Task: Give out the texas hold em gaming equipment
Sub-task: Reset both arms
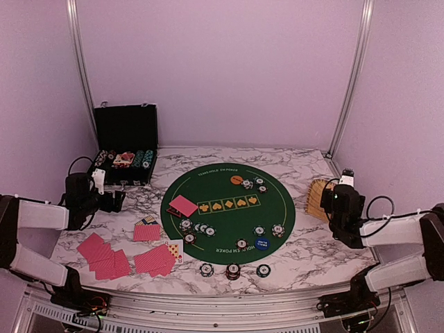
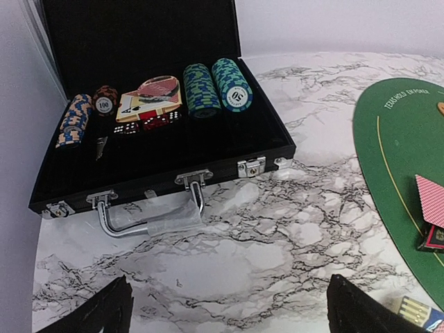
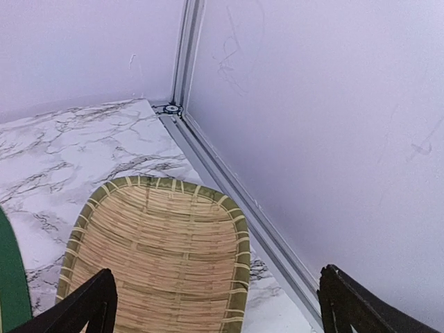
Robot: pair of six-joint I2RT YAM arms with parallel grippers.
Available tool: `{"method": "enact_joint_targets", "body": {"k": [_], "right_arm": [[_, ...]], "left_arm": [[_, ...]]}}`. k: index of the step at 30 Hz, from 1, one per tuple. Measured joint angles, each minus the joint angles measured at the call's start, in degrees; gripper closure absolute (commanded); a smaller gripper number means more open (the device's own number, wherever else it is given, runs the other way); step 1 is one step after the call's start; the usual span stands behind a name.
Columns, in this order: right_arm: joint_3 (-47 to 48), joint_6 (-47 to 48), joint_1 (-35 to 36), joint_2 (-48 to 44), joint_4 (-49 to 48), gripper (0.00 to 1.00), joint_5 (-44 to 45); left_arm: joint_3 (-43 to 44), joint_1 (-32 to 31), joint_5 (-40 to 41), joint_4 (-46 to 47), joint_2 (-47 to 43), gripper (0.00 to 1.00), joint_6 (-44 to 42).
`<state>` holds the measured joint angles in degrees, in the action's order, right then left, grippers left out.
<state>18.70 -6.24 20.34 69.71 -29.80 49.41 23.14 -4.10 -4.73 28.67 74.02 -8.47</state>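
A round green poker mat (image 1: 227, 220) carries several striped chips (image 1: 198, 227), an orange button (image 1: 236, 180), a blue button (image 1: 261, 243) and a red card stack (image 1: 184, 205). Three chip stacks (image 1: 232, 271) sit at the mat's near edge. Red-backed cards (image 1: 104, 257) lie spread at the front left. My left gripper (image 1: 114, 201) (image 2: 232, 312) is open and empty over bare marble, in front of the case. My right gripper (image 1: 331, 191) (image 3: 215, 305) is open and empty above the woven tray. A black-red triangle marker (image 2: 433, 237) lies beside the card stack (image 2: 431, 198).
The open black hinged case (image 1: 125, 142) (image 2: 166, 163) holds chip rolls (image 2: 216, 87), a card deck and dice. A tan woven tray (image 1: 318, 198) (image 3: 159, 257) lies at the right. A metal frame rail (image 3: 229, 187) and the wall run close along its right side.
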Motion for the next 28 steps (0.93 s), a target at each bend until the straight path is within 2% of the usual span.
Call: {"method": "enact_joint_targets", "body": {"k": [3, 10, 13, 17, 28], "right_arm": [[-5.33, 5.92, -2.21, 3.21, -15.43, 0.01, -0.39], [-5.40, 12.55, -6.19, 17.31, -37.35, 0.01, -7.85], [-5.31, 13.25, -9.14, 19.93, -40.15, 0.01, -13.97], [-6.08, 12.31, -13.81, 21.42, -46.47, 0.01, -22.12], [-6.23, 11.45, -14.80, 22.36, -49.44, 0.01, -26.91]], "left_arm": [[-2.03, 0.15, 1.20, 8.39, 3.98, 0.01, 0.96], [-2.10, 1.22, 3.74, 20.50, 10.62, 0.01, 3.13], [-2.32, 2.36, 5.18, 23.50, 12.02, 0.01, 4.94], [-7.56, 2.99, 6.60, 34.77, 12.83, 0.01, 6.25], [-8.74, 2.99, 8.33, 39.30, 13.51, 0.01, 7.67]]}}
